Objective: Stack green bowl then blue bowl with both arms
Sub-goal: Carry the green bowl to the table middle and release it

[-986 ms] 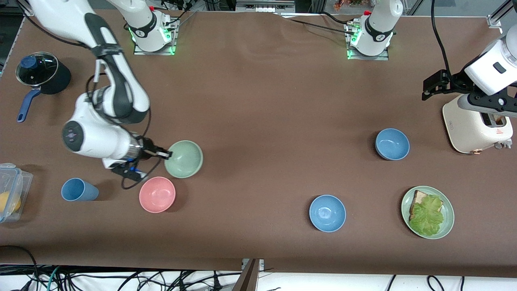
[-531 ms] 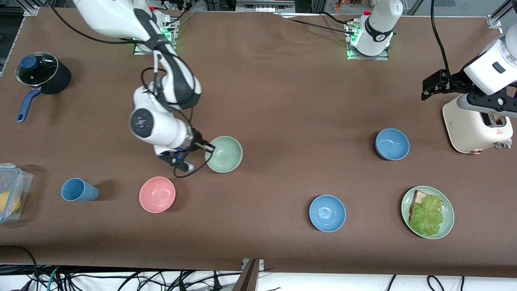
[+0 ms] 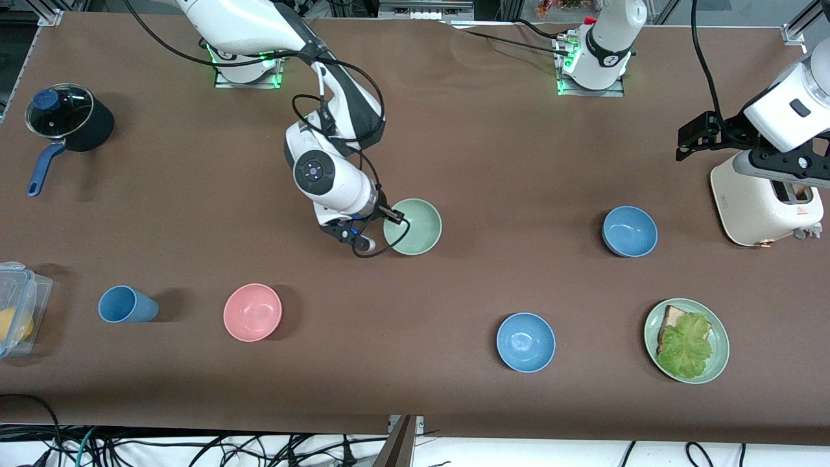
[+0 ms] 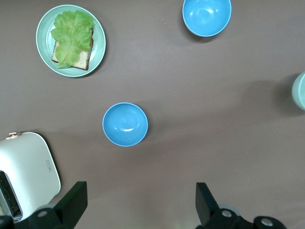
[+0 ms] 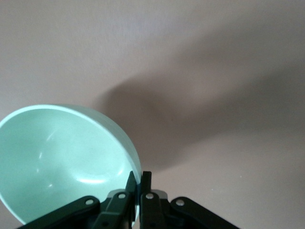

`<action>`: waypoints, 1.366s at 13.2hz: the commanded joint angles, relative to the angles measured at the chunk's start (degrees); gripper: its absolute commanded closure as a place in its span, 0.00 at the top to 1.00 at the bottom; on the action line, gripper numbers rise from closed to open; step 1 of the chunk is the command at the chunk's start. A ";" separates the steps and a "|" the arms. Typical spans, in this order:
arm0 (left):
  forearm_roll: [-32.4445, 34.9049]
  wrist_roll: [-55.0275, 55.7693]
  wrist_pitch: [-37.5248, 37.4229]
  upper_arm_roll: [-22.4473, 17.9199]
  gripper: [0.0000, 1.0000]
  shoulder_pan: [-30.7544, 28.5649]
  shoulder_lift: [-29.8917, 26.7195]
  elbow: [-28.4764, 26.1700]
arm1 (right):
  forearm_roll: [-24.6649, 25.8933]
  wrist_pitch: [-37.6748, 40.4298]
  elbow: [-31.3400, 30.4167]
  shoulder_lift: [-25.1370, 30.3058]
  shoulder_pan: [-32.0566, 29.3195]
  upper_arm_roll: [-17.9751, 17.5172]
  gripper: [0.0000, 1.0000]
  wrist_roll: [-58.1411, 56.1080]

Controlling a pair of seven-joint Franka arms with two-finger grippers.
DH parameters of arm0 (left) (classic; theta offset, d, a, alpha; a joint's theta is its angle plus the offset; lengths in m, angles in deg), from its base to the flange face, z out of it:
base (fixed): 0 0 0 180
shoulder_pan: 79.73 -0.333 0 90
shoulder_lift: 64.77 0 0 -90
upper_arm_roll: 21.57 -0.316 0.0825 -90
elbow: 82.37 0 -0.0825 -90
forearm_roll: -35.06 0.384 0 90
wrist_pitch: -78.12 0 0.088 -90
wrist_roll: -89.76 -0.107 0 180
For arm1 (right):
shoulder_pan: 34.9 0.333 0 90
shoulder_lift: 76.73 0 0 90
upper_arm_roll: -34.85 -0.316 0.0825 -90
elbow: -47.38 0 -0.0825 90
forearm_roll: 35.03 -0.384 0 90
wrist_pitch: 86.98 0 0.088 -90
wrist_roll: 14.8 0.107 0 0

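My right gripper [image 3: 393, 218] is shut on the rim of the green bowl [image 3: 415, 227] and holds it tilted a little above the table's middle. In the right wrist view the fingers [image 5: 139, 179] pinch the bowl's rim [image 5: 62, 152]. The muted blue bowl [image 3: 629, 231] sits on the table toward the left arm's end, beside the toaster; it also shows in the left wrist view [image 4: 125, 124]. My left gripper [image 3: 692, 135] is open and empty, waiting high over the table beside the toaster; the left wrist view [image 4: 140, 192] shows its fingers wide apart.
A brighter blue bowl [image 3: 526, 342] and a pale-green plate [image 3: 720, 363] with bread and lettuce lie nearer the camera. A white toaster [image 3: 758, 207] stands at the left arm's end. A pink bowl [image 3: 252, 312], blue cup [image 3: 123, 304], pot [image 3: 68, 120] and plastic box [image 3: 19, 305] are at the right arm's end.
My right gripper has carried the green bowl from beside the pink bowl toward the table's middle and the left arm's end. The left arm has not moved.
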 commanded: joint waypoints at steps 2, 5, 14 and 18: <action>0.20 0.65 -0.39 0.09 1.00 0.23 -0.10 1.02 | -0.10 -0.59 2.80 -2.95 3.95 0.65 0.00 0.38; -0.06 0.56 0.57 -0.44 1.00 -0.03 -0.01 1.02 | -0.01 -1.03 2.98 -3.75 5.79 0.65 0.00 -0.23; -0.33 0.47 0.93 -0.97 1.00 -2.31 2.53 0.93 | 3.86 -1.73 3.07 -5.42 8.79 0.65 0.00 -8.48; -0.33 0.47 0.93 -0.97 1.00 -2.23 2.71 0.93 | 3.95 -1.82 3.07 -5.68 8.79 0.65 0.35 -9.47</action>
